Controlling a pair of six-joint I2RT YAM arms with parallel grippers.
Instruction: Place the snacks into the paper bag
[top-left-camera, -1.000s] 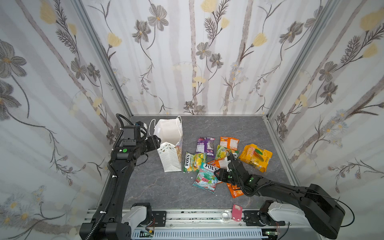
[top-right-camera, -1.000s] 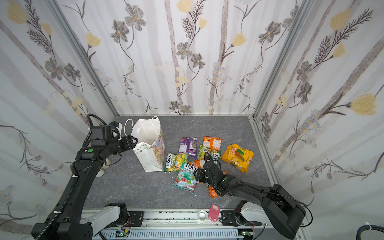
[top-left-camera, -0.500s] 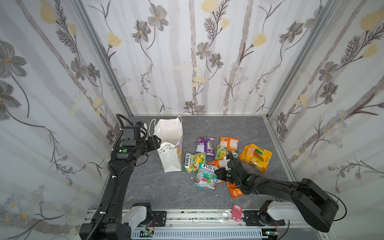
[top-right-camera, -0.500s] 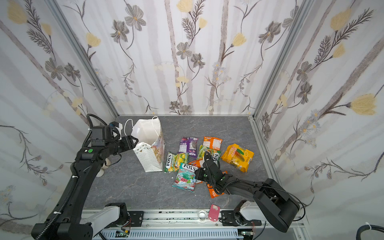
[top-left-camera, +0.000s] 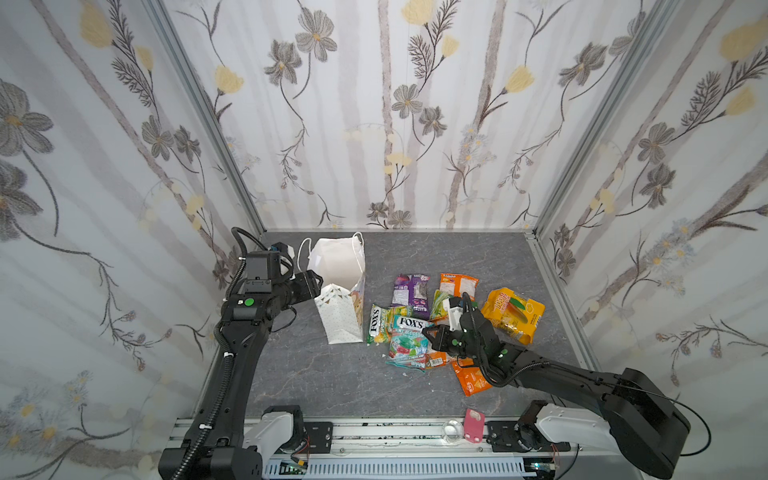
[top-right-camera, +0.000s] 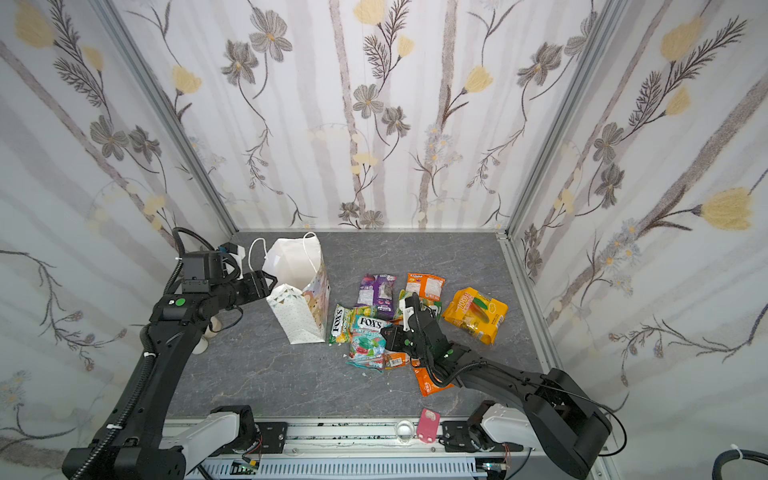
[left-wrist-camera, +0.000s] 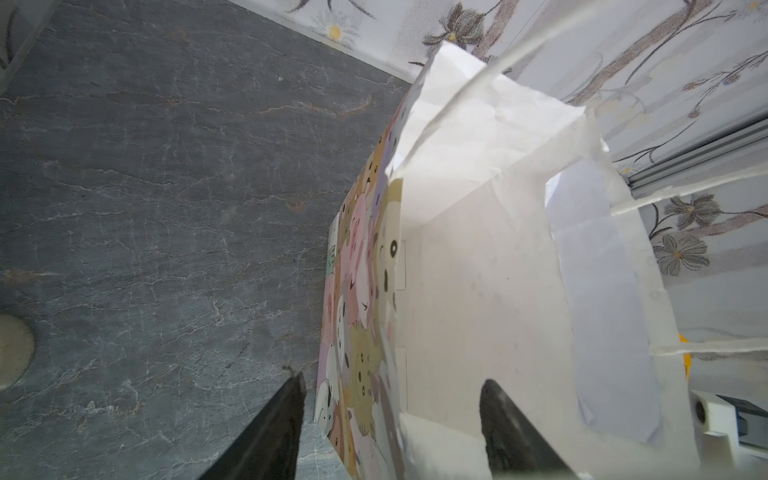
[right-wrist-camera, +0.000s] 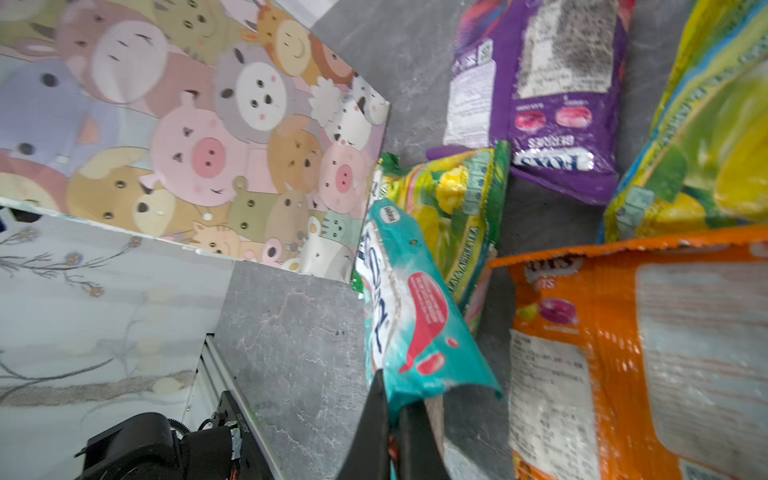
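Clamping our right gripper (right-wrist-camera: 392, 401) on the teal packet (right-wrist-camera: 411, 316) at lower centre, we straddle the paper bag (left-wrist-camera: 478, 270) wall with left gripper (left-wrist-camera: 392, 382) spread.

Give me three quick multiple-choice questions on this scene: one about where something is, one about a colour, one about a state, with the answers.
1. In both top views, the paper bag stands where, relative to the purple packet? A left of it; B right of it; C on top of it.
2. The packet pinched in the right gripper is: A orange; B teal; C purple.
3. The paper bag is: A lying flat; B folded shut; C upright, mouth open.
Answers: 1 A, it sits leftward of that packet; 2 B, the shut jaws clamp the teal packet's edge; 3 C, its white inside shows from above.
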